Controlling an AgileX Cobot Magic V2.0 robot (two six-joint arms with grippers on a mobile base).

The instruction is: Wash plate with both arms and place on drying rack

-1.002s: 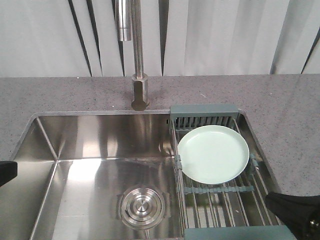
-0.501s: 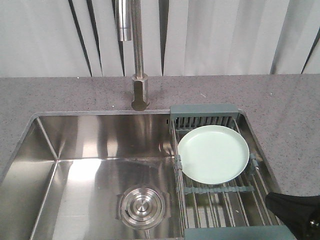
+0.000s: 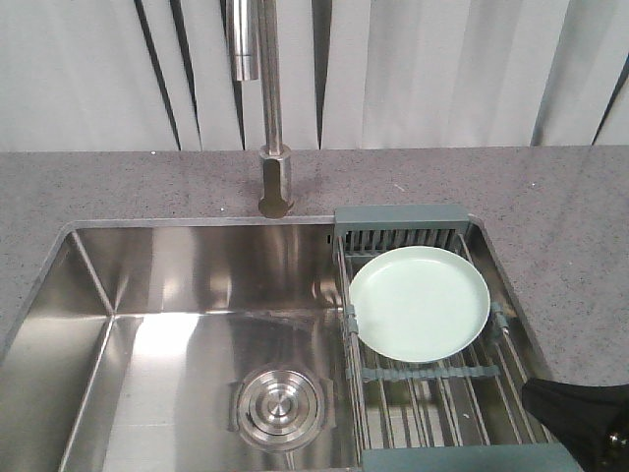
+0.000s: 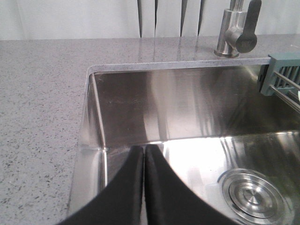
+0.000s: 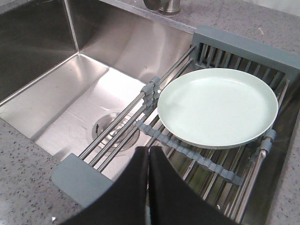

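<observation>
Now the plate lies flat on the drying rack beside the sink so water can drain, and my left fingers and right fingers are pressed together, holding nothing.

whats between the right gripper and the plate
Only rack: in the right wrist view a few bare wire bars and a grey-teal crossbar of the drying rack separate the shut right gripper from the plate.

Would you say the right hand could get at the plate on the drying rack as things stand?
Probably yes. The plate lies flat and uncovered on the drying rack, just ahead of the right hand, with nothing between them. The hand is shut and would need to open first.
</observation>
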